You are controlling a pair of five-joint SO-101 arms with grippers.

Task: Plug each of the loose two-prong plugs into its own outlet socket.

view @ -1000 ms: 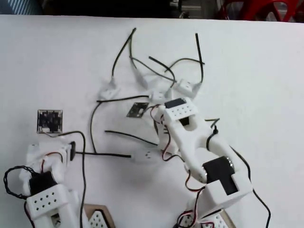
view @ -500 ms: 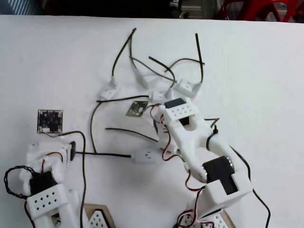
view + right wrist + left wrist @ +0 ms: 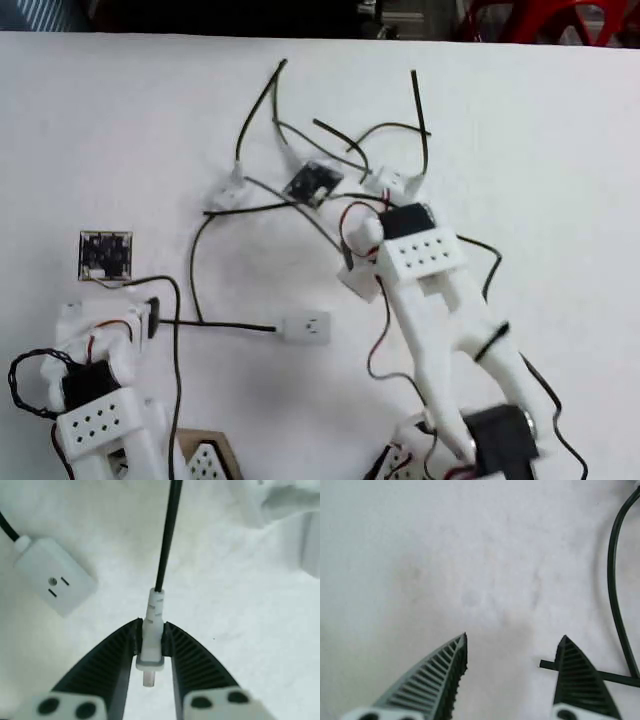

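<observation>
My right gripper (image 3: 151,625) is shut on a white two-prong plug (image 3: 153,611), whose black cable (image 3: 168,535) runs away from the fingers. A white outlet socket (image 3: 55,582) lies on the table close beside it. In the high view that gripper (image 3: 357,275) holds the plug (image 3: 360,282) to the right of the socket (image 3: 306,327). More white plug and socket pieces (image 3: 228,190) (image 3: 395,183) lie farther back among tangled black cables. My left gripper (image 3: 514,647) is open over bare table, with a black cable (image 3: 612,595) beside it. The left arm (image 3: 95,375) sits at the near left.
The right arm's black square camera board is held above the cables at the back. The left arm's dark camera board is at the left. A black cable (image 3: 215,325) runs from the socket toward the left arm. The table's (image 3: 540,140) right side is bare.
The right arm has swung right with the plug, dragging its cable. The right arm's camera board moved farther back. The left arm kept still.
</observation>
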